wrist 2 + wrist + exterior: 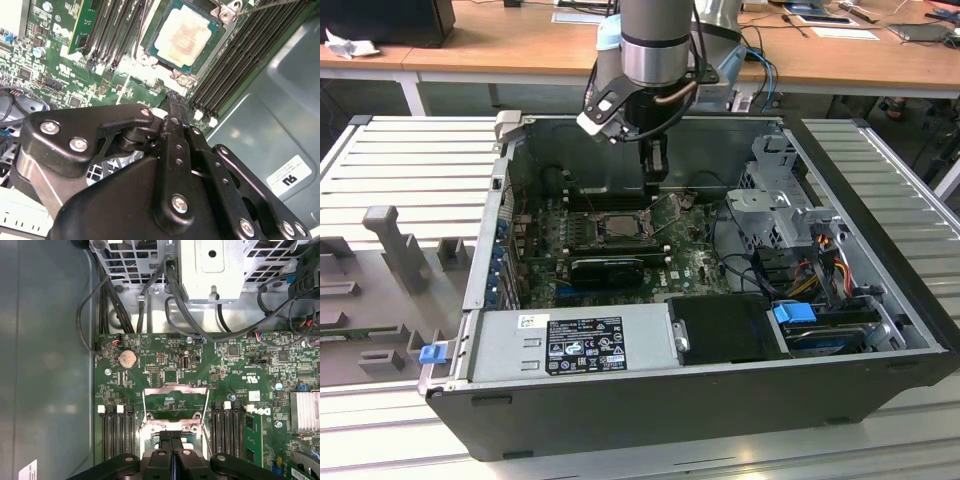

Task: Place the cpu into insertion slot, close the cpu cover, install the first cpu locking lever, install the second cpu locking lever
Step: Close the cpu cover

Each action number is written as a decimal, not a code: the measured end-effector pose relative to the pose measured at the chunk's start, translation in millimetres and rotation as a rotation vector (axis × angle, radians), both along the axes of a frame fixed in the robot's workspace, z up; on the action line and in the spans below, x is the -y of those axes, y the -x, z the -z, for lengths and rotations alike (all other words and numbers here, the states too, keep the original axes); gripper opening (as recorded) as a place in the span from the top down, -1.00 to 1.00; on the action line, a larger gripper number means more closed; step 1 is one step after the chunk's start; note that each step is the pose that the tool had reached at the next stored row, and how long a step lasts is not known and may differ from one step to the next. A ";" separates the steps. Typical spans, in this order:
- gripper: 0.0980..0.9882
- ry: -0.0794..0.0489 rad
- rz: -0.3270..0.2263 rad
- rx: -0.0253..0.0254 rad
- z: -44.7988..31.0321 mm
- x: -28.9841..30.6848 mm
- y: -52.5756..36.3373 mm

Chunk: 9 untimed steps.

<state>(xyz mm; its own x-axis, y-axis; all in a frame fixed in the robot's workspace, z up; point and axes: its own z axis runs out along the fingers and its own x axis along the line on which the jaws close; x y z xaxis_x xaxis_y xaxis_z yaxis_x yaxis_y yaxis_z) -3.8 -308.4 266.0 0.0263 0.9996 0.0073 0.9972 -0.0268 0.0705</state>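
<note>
Gripper point(173, 100) hovers pinched together; second wrist view shows cpu point(184, 34) apparently seated.

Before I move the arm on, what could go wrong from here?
The cpu lies uncovered in the insertion slot, cpu cover open: the shut end effector, close by, could knock it askew. The open cover stands near the end effector and might bend if hit.

Silver-grey arm point(655, 40) standing vertical at the upper centre of the exterior view, wrist pointing straight down, black gripper point(656, 175) just beneath it, slim and upright, its two fingers point(164, 462) pressed flat together in both wrist views.
</note>
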 end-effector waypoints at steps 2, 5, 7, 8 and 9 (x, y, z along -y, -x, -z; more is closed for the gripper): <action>0.98 0.000 -0.001 -0.0010 -1.6 -0.3 -2.5; 0.98 0.000 -0.001 -0.0013 -4.1 -0.5 -3.3; 0.98 0.001 -0.001 -0.0015 -6.8 -0.7 -4.3; 0.98 0.001 -0.001 -0.0017 -7.5 -0.8 -5.2; 0.98 0.000 -0.002 -0.0024 -7.6 -0.8 -7.7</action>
<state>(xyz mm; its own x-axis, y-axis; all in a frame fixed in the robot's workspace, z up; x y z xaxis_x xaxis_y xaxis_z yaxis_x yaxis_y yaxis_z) 3.9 -307.6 273.5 0.0246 0.9997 0.0068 0.9974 -0.0250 0.0681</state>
